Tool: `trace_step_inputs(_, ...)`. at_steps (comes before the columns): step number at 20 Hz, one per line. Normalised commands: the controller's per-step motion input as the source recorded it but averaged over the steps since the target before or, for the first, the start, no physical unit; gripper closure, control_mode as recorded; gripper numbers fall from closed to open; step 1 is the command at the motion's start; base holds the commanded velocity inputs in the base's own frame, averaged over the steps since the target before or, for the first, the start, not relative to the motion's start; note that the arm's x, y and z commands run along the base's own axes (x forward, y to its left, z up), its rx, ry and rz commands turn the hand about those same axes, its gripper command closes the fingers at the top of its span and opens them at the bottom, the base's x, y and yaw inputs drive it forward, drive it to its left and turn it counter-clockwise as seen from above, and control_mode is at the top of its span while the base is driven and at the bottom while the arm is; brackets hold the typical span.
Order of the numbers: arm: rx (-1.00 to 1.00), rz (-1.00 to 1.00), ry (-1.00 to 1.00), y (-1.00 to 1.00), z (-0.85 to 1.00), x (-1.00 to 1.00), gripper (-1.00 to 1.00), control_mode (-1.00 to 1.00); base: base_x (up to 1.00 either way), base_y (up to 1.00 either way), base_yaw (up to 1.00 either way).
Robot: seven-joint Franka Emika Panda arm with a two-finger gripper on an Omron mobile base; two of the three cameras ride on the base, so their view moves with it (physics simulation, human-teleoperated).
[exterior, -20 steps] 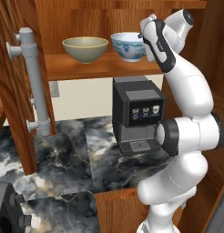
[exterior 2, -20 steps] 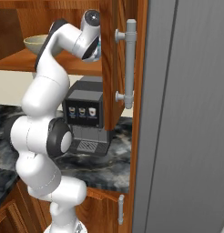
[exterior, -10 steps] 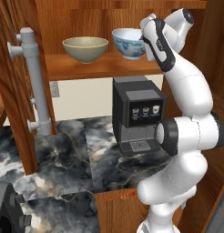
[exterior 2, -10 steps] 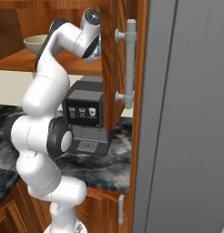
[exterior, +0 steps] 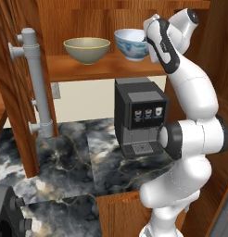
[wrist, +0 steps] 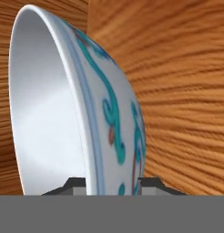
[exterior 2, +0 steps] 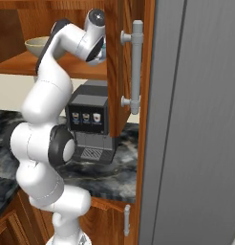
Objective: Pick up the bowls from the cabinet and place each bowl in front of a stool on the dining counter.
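Two bowls sit side by side on the shelf inside the cabinet (exterior: 106, 69), up above the coffee machine (exterior: 140, 115). The plain olive bowl (exterior: 86, 49) is on the left. The white bowl with blue swirls (exterior: 131, 44) is on the right, and that is the one I am taking.

My pincer (wrist: 112, 184) is pinching the rim of the white bowl. One tip is inside the bowl and one tip is outside, with the thin wall between them. Both tips look pressed right up against it.

I think this bowl is hard and stiff, like a real dish. It will not bend. It looks smooth and shiny, so it could slip, and it could break if it fell. It does not look heavy. The rim is the best place to hold, because the rest is too wide and round for me. Holding only one edge, the bowl may want to tip down on the far side, so I should lift it slowly and keep it level.

A second ago my pincer was spread wide around the rim. Now it has closed on it. My arm has hardly moved, and the olive bowl is in the same spot on the shelf, but the white bowl has tipped and shifted a little in my grip.
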Motion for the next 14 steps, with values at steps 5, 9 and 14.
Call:
trace_step_inputs(5, 0.0, 0.0, -0.02, 0.0, 0.0, -0.57, 1.0, -1.0, 0.0, 0.0, 0.0)
trace_step_inputs(9, 0.0, 0.0, -0.03, 0.0, 0.0, -0.79, 1.0, -1.0, 0.0, 0.0, 0.0)
trace_step_inputs(14, 0.0, -0.01, 0.0, 0.0, 0.0, -0.9, 1.0, -1.0, 0.0, 0.0, 0.0)
